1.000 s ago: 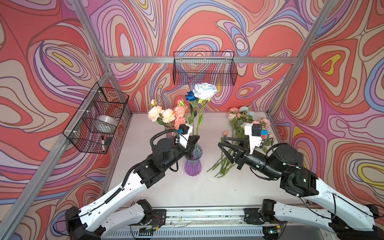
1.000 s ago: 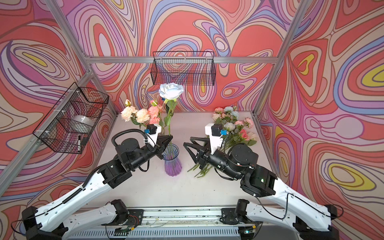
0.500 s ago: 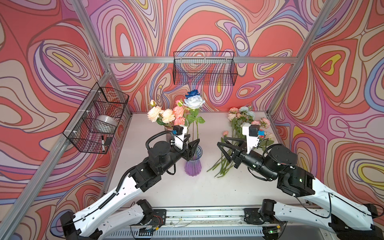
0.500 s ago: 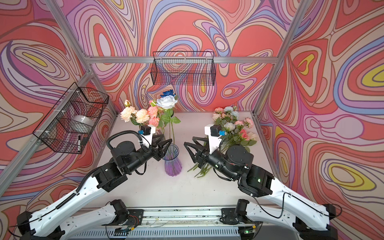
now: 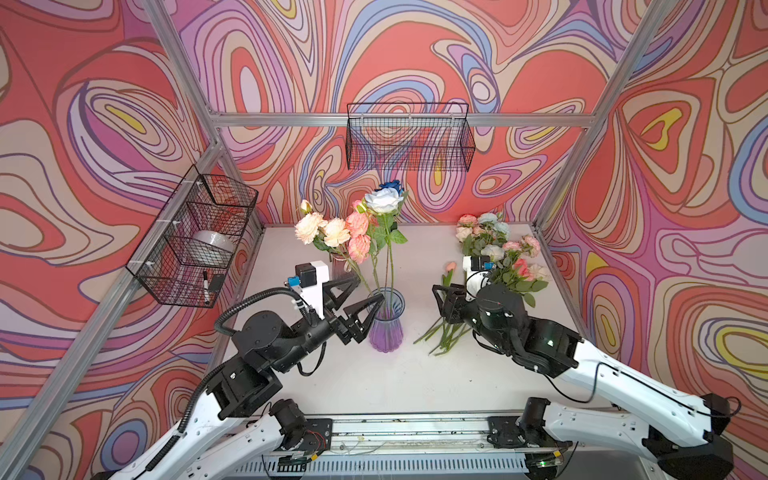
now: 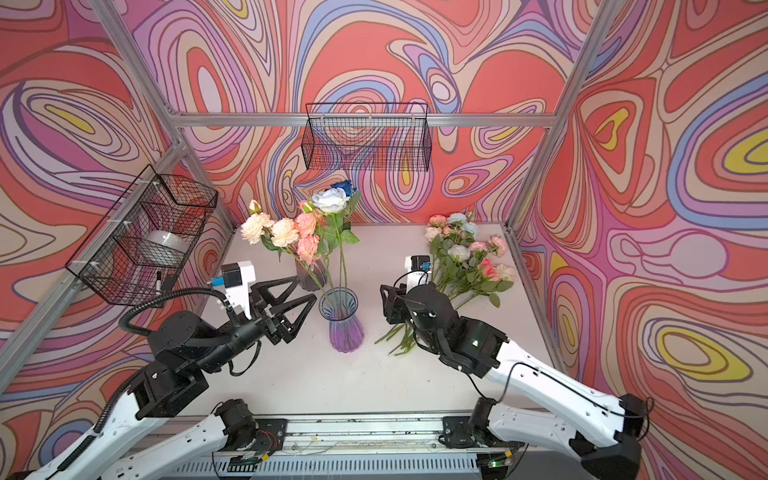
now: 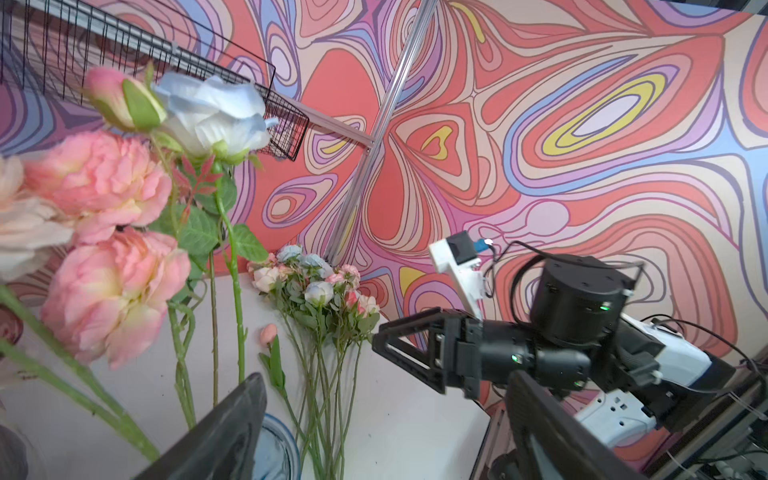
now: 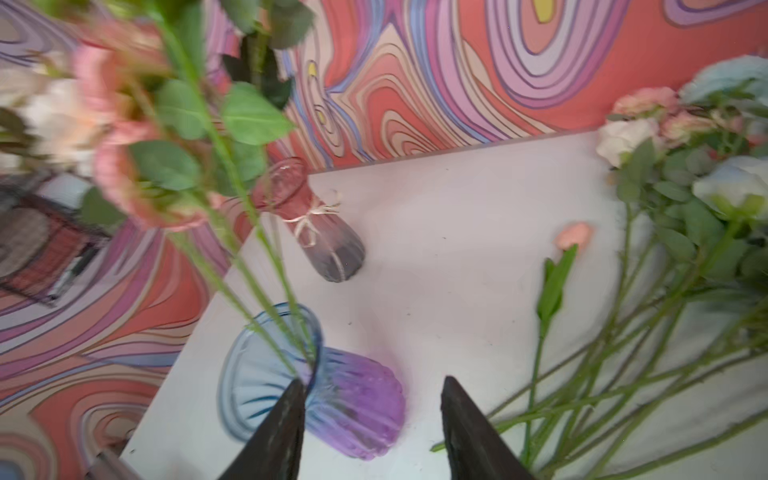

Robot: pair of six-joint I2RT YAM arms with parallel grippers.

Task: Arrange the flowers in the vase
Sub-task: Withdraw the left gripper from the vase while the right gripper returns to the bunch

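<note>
The left arm [image 5: 245, 384] and right arm [image 5: 631, 382] are showing white shells near their bases and round black joints farther out. A ribbed black hose [image 5: 249, 297] is arching off the left one. Each is wearing a white camera block [image 5: 318, 274] with a blue plug, and the left pincer [image 5: 369, 289] and right pincer [image 8: 372, 381] are showing black triangular fingers [image 8: 274, 440].

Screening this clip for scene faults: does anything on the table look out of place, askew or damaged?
Nothing looks spilled or broken. The pink and peach blooms in the blue-purple vase lean far toward the left arm's side, not upright, and one small peach bud lies alone, apart from the flower pile.
</note>
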